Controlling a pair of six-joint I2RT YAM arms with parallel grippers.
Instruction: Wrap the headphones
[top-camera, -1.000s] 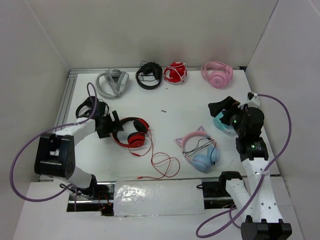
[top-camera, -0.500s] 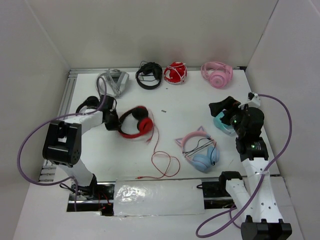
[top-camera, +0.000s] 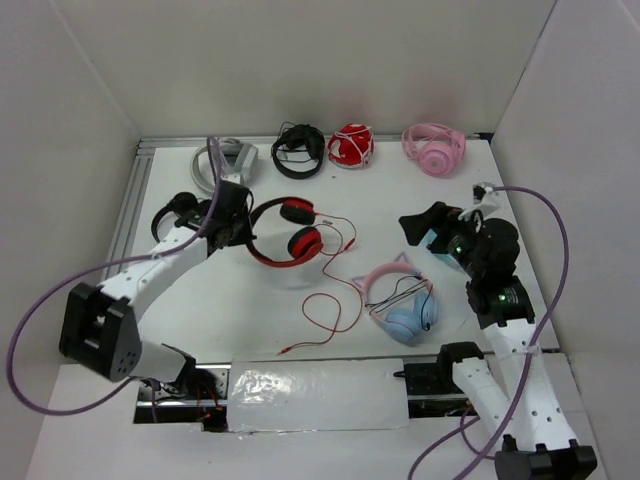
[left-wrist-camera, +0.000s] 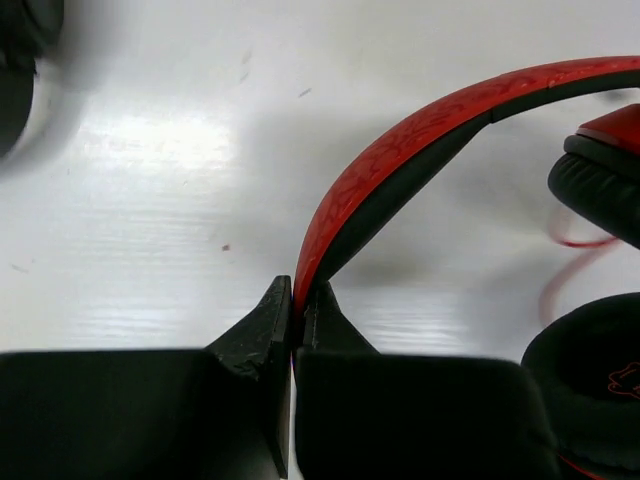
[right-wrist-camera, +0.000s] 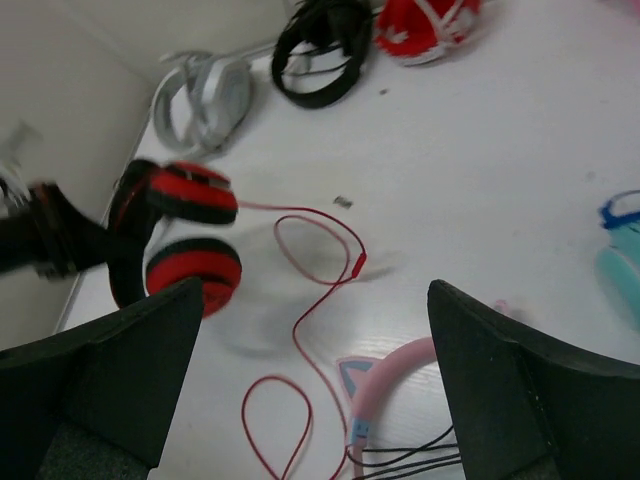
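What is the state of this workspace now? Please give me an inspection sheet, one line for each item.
Surface: white table, no spill seen.
Job's things: red headphones, headband pinched in the left hand, cable not wound.
Clutter: grey headphones, black headphones, folded red pair with white cord and pink headphones along the far edge; cat-ear headphones near the right arm.
Hands: left hand shut on the headband; right hand open, holding nothing.
Cables: red cable in loose loops on the table; purple arm cables arch beside both arms.
Surroundings: white walls; clear plastic sheet at the near edge.
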